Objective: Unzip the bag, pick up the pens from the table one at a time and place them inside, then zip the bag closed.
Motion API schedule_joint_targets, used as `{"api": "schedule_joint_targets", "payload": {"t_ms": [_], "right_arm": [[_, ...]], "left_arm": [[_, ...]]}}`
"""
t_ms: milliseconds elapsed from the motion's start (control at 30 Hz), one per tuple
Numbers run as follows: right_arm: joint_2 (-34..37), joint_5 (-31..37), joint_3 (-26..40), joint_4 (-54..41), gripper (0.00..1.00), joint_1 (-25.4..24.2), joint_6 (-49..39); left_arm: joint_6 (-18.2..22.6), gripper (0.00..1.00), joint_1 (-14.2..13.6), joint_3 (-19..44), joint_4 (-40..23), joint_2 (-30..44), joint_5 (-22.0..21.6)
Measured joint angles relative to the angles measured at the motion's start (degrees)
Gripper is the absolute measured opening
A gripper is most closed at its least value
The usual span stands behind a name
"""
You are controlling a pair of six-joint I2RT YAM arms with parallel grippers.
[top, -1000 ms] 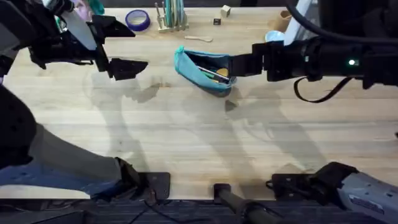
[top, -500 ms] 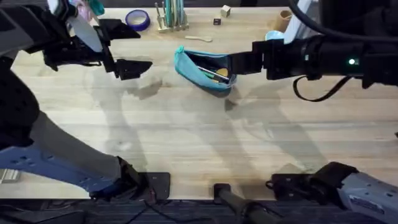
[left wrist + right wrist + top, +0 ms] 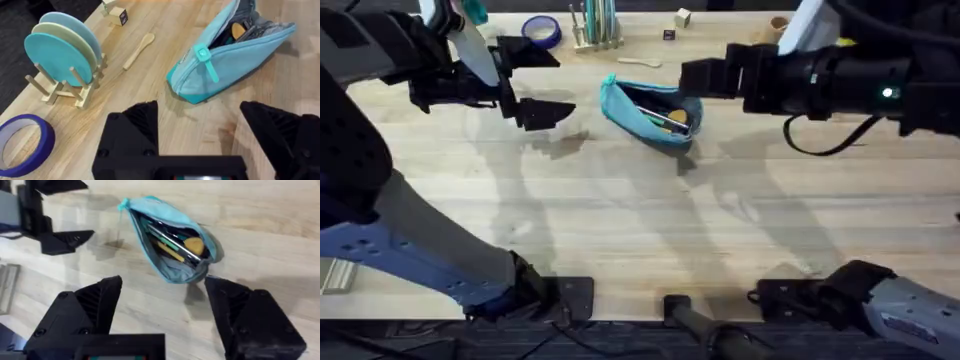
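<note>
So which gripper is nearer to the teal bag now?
Right. The right gripper is open, just off the teal bag at its open end. The left gripper is open, farther off on the opposite side.

The light is bright and even on the table (image 3: pixel 640 230). It seems to come from above, because soft grey shadows of the arms lie on the wood below them. A small dark shadow sits just beside the bag (image 3: pixel 170 245). The nearest arm parts look large and blurred in the overhead view. The wrist views are slightly soft.
</note>
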Motion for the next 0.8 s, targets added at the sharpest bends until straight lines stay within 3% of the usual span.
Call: {"api": "schedule_joint_targets", "payload": {"t_ms": [200,600,800], "right_arm": [[4.72,-0.25,8.04,-2.77,0.996,0.72,-0.82],[27.74,3.3,34.3,-15.39,0.996,5.8,-3.68],[36.21,3.78,42.56,-15.65,0.996,8.93,-3.87]], "left_arm": [[-0.01,0.993,0.0,0.0,0.0,0.0,0.0],[0.0,0.993,0.0,0.0,0.0,0.0,0.0],[0.0,0.993,0.0,0.0,0.0,0.0,0.0]]}}
